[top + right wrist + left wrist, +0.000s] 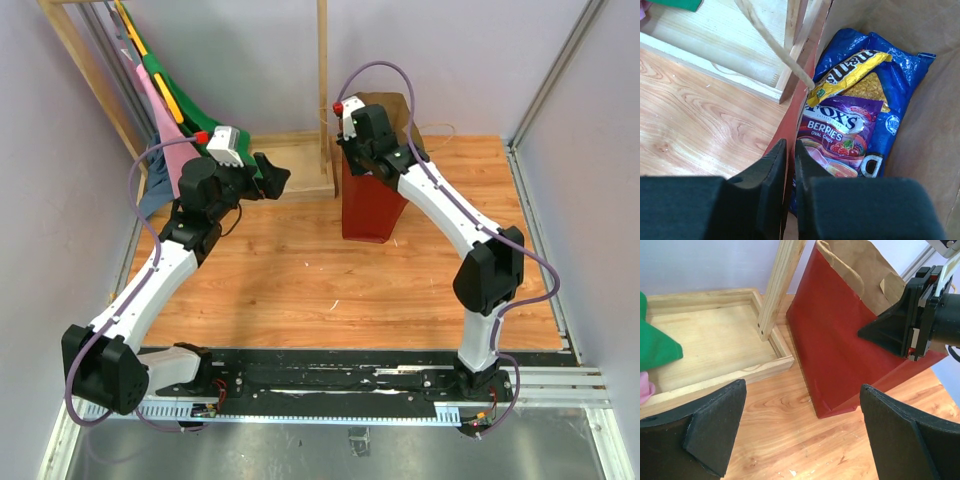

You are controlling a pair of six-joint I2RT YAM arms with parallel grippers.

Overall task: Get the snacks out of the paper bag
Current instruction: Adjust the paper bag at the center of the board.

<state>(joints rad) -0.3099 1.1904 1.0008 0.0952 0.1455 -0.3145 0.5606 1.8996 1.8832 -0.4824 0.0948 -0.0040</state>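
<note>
Pinching the wall of the paper bag (935, 145), the right gripper (790, 147) has the snacks just ahead of its fingertips.

Its two fingers are clamped on the bag's upper edge, one outside on the dark red face, the other inside against the brown paper. Three packets show down inside, ahead and to the right of the inner finger: one purple Fox's Berries pack (840, 125) nearest it, one yellow M&M's pack (855, 67) beyond that, and one blue chip bag (902, 75) under both. One string handle (770, 42) crosses ahead of the fingertips. The left gripper (802, 390) is spread wide, grasping nothing; the bag stands ahead and right of its fingers, apart from them. One wooden tray (765, 367) with one upright post (777, 285) lies ahead and left of them.
</note>
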